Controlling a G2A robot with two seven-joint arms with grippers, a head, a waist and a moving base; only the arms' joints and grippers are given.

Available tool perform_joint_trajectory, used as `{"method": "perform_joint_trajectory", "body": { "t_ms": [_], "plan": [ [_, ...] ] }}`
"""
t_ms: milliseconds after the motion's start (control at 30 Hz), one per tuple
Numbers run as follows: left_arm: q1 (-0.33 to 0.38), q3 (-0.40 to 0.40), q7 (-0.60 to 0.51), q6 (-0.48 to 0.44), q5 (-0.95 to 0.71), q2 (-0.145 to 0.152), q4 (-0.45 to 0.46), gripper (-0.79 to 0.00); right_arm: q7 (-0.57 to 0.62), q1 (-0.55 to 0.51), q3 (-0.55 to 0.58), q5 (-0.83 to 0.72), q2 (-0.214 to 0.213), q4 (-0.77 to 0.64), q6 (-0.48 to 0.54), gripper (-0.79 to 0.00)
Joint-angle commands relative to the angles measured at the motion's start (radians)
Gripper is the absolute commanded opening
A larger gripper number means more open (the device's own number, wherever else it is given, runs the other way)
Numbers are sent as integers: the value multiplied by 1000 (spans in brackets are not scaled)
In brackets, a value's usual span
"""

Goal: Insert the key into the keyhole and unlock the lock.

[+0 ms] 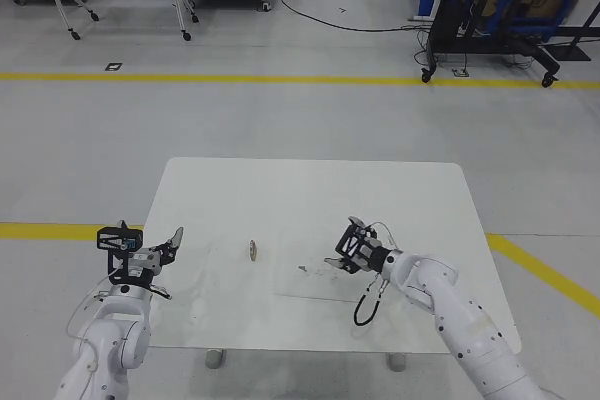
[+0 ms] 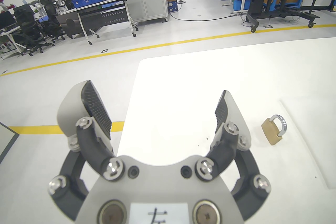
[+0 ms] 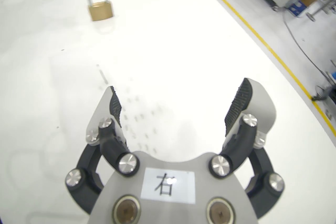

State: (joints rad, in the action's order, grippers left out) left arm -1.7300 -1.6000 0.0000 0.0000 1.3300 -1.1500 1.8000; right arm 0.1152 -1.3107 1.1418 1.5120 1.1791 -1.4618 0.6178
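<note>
The key (image 1: pixel 303 268) is found just ahead of the released right pincer (image 3: pixel 181 93), its long axis aimed roughly at the brass padlock (image 3: pixel 99 8). The left pincer (image 2: pixel 157 104), likewise released, is held farther off.

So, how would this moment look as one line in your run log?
left end effector: open, empty | right end effector: open, empty, near key | padlock: on table, untouched | key: not inserted
</note>
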Motion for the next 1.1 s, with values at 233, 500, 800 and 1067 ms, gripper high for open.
{"method": "perform_joint_trajectory", "body": {
  "t_ms": [233, 500, 800, 1067],
  "plan": [
    [0, 0, 0, 0, 0, 0, 0, 0, -96, 141, -138, 59, 18, 142, 215, 0],
    [0, 0, 0, 0, 0, 0, 0, 0, -135, 253, -235, 21, 50, 289, 267, -68],
    [0, 0, 0, 0, 0, 0, 0, 0, -88, 336, -317, -43, 90, 405, 270, -576],
    [0, 0, 0, 0, 0, 0, 0, 0, -89, 376, -361, -51, 110, 455, 276, -785]
  ]
}}
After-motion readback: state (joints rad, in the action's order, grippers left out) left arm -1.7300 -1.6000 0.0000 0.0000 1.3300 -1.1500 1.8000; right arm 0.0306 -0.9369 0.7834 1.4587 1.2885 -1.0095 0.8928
